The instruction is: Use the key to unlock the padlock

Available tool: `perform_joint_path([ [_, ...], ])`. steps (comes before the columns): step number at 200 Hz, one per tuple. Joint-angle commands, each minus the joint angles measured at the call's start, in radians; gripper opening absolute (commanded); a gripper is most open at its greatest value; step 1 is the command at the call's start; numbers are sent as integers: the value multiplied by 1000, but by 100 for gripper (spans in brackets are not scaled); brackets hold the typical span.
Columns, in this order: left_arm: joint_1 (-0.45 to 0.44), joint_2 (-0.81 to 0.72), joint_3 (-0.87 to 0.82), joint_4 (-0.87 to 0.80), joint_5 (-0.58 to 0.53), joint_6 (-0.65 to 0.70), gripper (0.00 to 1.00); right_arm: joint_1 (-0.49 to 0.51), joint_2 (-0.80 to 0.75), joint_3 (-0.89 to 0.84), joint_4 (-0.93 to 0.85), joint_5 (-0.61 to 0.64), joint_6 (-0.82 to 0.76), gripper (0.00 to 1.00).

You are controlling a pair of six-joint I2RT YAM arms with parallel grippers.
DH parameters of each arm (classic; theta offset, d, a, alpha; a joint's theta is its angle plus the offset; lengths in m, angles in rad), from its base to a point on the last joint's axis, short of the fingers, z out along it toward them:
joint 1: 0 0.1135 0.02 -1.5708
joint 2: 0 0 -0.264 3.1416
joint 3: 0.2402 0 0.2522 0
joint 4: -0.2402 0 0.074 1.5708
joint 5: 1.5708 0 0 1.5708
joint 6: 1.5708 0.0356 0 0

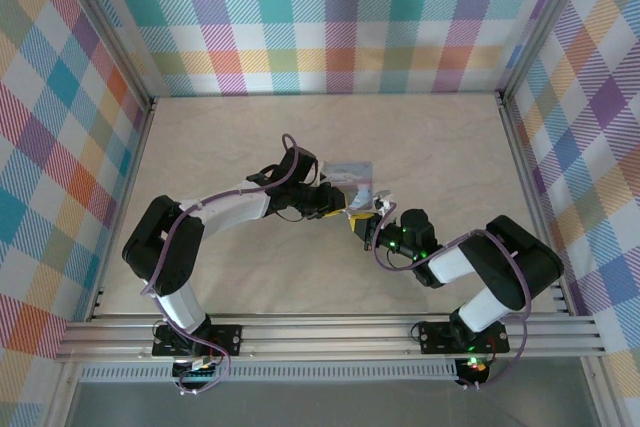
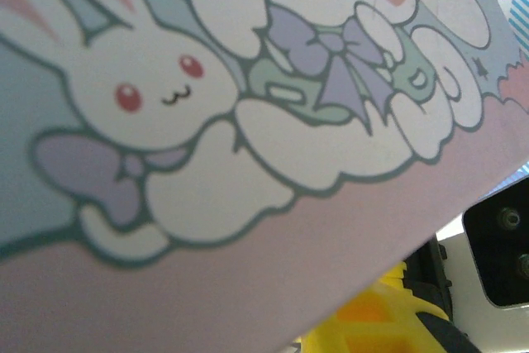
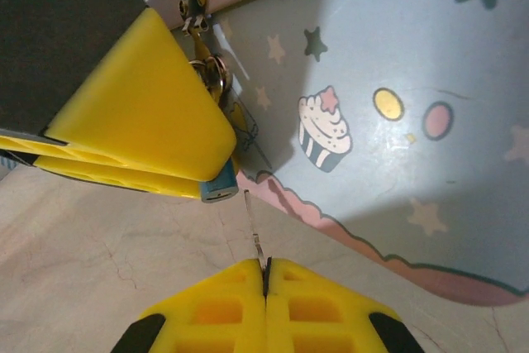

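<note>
Blue padlock [image 3: 218, 190] at tin [image 3: 397, 121] edge, key [image 3: 254, 225] in R gripper [image 3: 266, 274] nr.

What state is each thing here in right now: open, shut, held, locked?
left gripper: shut on the padlock.
right gripper: shut on the key.
padlock: locked or unlocked, hidden by the finger.
key: tip beside the padlock, apparently not inserted.
tin box: open or shut, cannot tell.

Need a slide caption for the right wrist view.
Right gripper pinches the key, its tip close to the blue padlock held by the left gripper beside the cartoon tin.
</note>
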Motion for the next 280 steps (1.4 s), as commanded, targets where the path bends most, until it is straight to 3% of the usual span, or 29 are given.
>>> perform_joint_path([
  [1,5,-33,17,17,36,4,10,-6,16,21,35,1,12,0],
  [100,9,-38,34,9,36,2,10,-6,-28,-38,16,4,-12,0],
  [201,15,-32,44,-10,50,14,10,-5,-39,-21,48,-115,1,1],
  [280,15,-35,39,-13,47,13,10,-4,-44,-32,68,-57,8,1],
])
